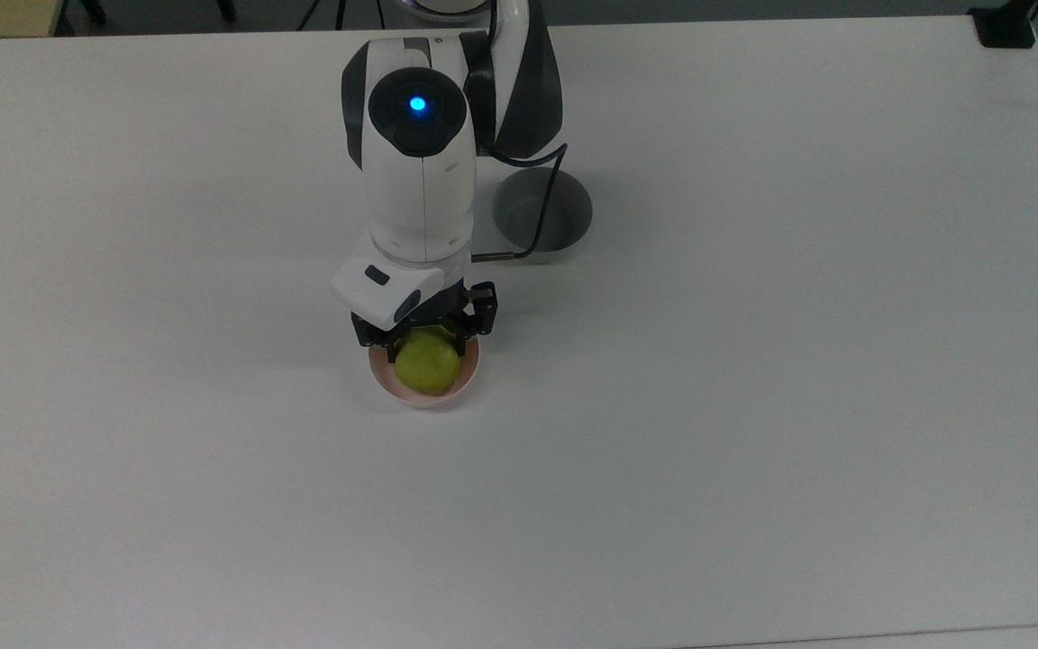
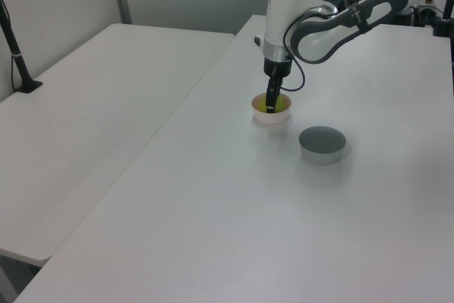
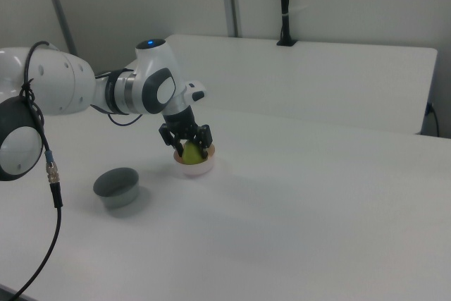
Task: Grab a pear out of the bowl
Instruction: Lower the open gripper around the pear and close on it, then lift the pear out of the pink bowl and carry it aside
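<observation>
The yellow-green pear point(image 1: 429, 365) sits in the pale pink bowl point(image 1: 424, 399) near the table's middle. My gripper point(image 1: 426, 347) points straight down into the bowl, its black fingers pressed against the pear on both sides, shut on it. In the right view the pear point(image 3: 192, 151) shows between the fingers, just above the bowl's rim point(image 3: 199, 169). In the left view the gripper point(image 2: 270, 108) hides most of the pear point(image 2: 278, 106) inside the bowl point(image 2: 271, 119). Whether the pear still touches the bowl's bottom I cannot tell.
A grey bowl point(image 1: 573, 236) stands on the white table point(image 1: 753, 406) behind the pink one, at the top view's right of the arm, with the arm's black cable crossing over it. A second white table point(image 2: 92, 104) lies at the left view's left.
</observation>
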